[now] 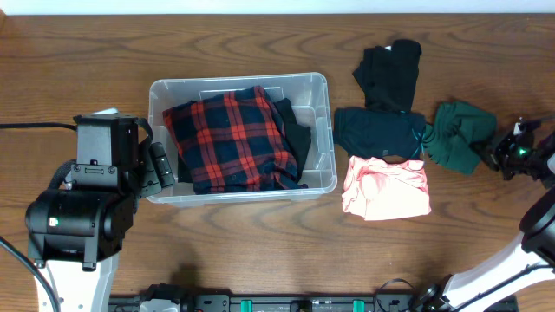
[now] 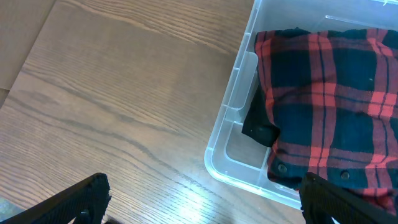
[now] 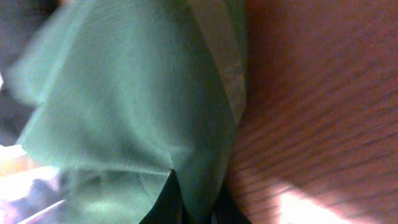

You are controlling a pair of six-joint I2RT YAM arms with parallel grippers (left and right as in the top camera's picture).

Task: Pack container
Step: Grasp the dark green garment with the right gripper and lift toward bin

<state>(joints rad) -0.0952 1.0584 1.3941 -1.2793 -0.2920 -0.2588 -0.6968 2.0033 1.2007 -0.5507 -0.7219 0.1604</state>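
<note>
The clear container [image 1: 323, 130] stands left of centre and holds a red and black plaid shirt [image 1: 230, 139] over a black garment [image 1: 295, 134]. My left gripper [image 1: 161, 170] is open at the bin's near left corner; in the left wrist view its fingers [image 2: 202, 202] straddle the container's rim [image 2: 233, 102] next to the plaid shirt [image 2: 329, 106]. My right gripper [image 1: 501, 157] is at the right edge of a green garment [image 1: 460, 134]. In the right wrist view its fingers [image 3: 196, 208] are shut on a fold of the green garment [image 3: 137, 106].
To the right of the bin lie a black garment [image 1: 390, 74], a dark navy garment [image 1: 377, 132] and a pink garment [image 1: 386, 186]. Bare wooden table [image 2: 124, 93] lies left of the bin.
</note>
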